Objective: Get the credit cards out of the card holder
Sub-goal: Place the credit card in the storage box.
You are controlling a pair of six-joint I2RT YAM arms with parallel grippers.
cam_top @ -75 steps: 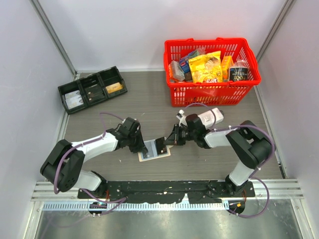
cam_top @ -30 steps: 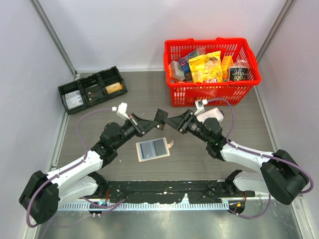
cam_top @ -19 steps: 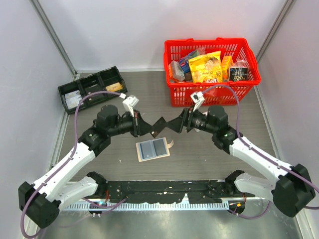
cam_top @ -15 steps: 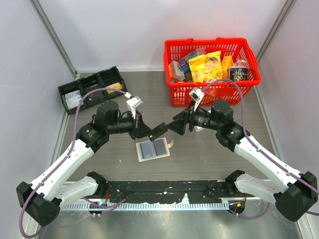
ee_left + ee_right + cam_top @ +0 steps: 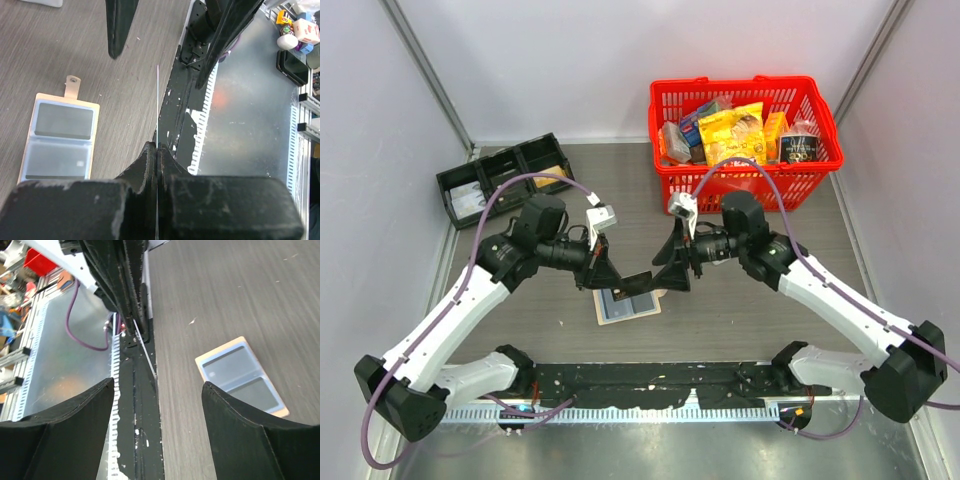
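Note:
A thin dark credit card (image 5: 640, 283) hangs above the table with my left gripper (image 5: 616, 280) shut on its left end. In the left wrist view the card (image 5: 157, 105) shows edge-on, sticking out of the closed left gripper (image 5: 156, 146). My right gripper (image 5: 672, 277) faces it from the right, open and apart from the card. In the right wrist view the card (image 5: 145, 355) lies ahead of the open right gripper (image 5: 157, 390). The tan card holder (image 5: 627, 303) lies open and flat on the table below, its blue-grey panels up (image 5: 57, 137) (image 5: 242, 377).
A red basket (image 5: 750, 190) full of packets stands at the back right. A black three-compartment tray (image 5: 505, 180) sits at the back left. The black base rail (image 5: 650, 378) runs along the near edge.
The right gripper brought the card up from the holder, met the left gripper, then opened and let go. The left gripper now has the card, and both have risen above the holder.

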